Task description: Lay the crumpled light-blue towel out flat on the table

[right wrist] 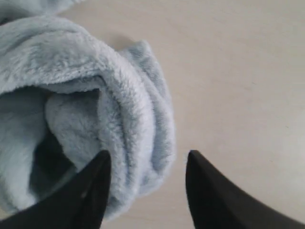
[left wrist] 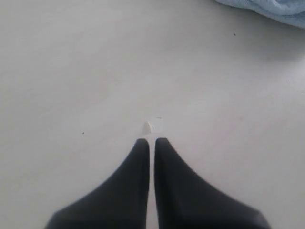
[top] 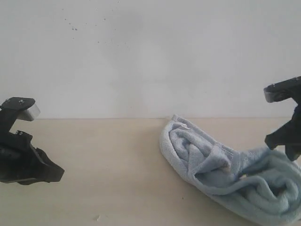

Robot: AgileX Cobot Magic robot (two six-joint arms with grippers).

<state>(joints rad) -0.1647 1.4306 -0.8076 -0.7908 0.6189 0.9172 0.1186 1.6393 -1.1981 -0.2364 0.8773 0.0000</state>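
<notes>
Over on the right side of the table [top: 113, 165], the towel [top: 230, 174] lies in a long, rolled heap. One rounded end sits near the middle of the tabletop and the bulk trails off toward the front right, running out of the exterior view. It looks soft and limp, thick with fluffy pile, probably light, and with nothing fragile about it. That pile should give the pads plenty of bite, so slipping seems unlikely. The likelier trouble is folds clinging to each other and the whole bundle lifting as one lump. A single outer layer, a hemmed edge or a corner looks the better place to take hold, not the fat middle of the roll. The right gripper [right wrist: 147, 155] hangs right at the heap with its jaws about half open, one over the plush outer fold, the other over bare wood, and nothing is pinched yet. Far across the table, the left gripper [left wrist: 151, 140] has its jaws pressed together and empty, raised over bare tabletop well apart from the towel, with a tiny white fleck [left wrist: 155, 125] just ahead of its tips.
</notes>
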